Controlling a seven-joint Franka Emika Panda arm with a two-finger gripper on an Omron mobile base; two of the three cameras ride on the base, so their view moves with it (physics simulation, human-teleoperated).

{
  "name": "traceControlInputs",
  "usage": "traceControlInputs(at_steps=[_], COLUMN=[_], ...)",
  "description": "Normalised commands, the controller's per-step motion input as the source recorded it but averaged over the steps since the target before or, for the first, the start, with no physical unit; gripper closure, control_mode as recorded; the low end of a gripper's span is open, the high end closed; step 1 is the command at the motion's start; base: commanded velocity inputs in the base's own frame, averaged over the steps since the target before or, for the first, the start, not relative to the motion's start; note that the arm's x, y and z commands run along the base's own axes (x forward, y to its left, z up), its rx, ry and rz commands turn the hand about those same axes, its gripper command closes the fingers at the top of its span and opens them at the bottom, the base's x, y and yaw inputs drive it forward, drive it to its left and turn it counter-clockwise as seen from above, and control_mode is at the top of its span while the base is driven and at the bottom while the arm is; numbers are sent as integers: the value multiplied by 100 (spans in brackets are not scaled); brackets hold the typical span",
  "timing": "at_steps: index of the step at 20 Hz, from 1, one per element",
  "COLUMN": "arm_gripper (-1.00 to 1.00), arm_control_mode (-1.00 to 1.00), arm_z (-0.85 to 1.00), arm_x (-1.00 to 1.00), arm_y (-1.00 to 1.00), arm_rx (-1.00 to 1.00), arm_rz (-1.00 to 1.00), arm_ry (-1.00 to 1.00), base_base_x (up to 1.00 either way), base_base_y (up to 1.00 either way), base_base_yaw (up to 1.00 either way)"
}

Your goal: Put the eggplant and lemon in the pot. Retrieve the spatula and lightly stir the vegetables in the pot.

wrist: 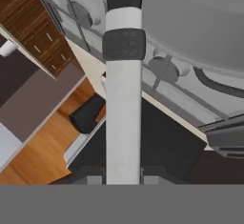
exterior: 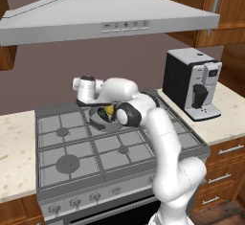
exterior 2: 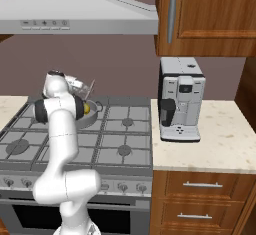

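Observation:
The grey pot (exterior: 101,121) (exterior 2: 95,116) sits on a rear burner of the stove, partly hidden by my arm. The yellow lemon (exterior: 110,109) (exterior 2: 86,109) lies in it, with a dark shape beside it that looks like the eggplant (exterior: 102,112). My gripper (exterior 2: 79,86) (wrist: 123,174) hovers over the pot's rim, shut on the spatula (wrist: 124,104). In the hand view the spatula's grey handle runs up the middle to its black blade at the top. A thin grey line by the hand in the right base view is the spatula (exterior 2: 91,91), slanting down toward the pot.
A coffee machine (exterior: 194,83) (exterior 2: 180,99) stands on the counter right of the stove. The range hood (exterior: 110,13) hangs low above. Front burners (exterior: 69,162) are bare. Wooden cabinets (exterior 2: 210,14) are at the upper right.

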Motion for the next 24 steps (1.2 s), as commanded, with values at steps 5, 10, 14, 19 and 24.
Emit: traceControlInputs(at_steps=[5, 10, 14, 19, 24], arm_gripper=[100, 100, 100, 100, 100], arm_control_mode=[-100, -100, -100, -100, -100], arm_z=[16, 5, 2, 25, 17], arm_x=[2, 18, 18, 0, -13], arm_y=[10, 1, 0, 5, 36], arm_rx=[-1, 6, 2, 7, 10], arm_rz=[-1, -11, -13, -7, 0], arm_ry=[-6, -25, -27, -27, -21], base_base_x=[0, 0, 0, 0, 0], base_base_y=[0, 0, 0, 0, 0], base_base_yaw=[0, 0, 0, 0, 0])
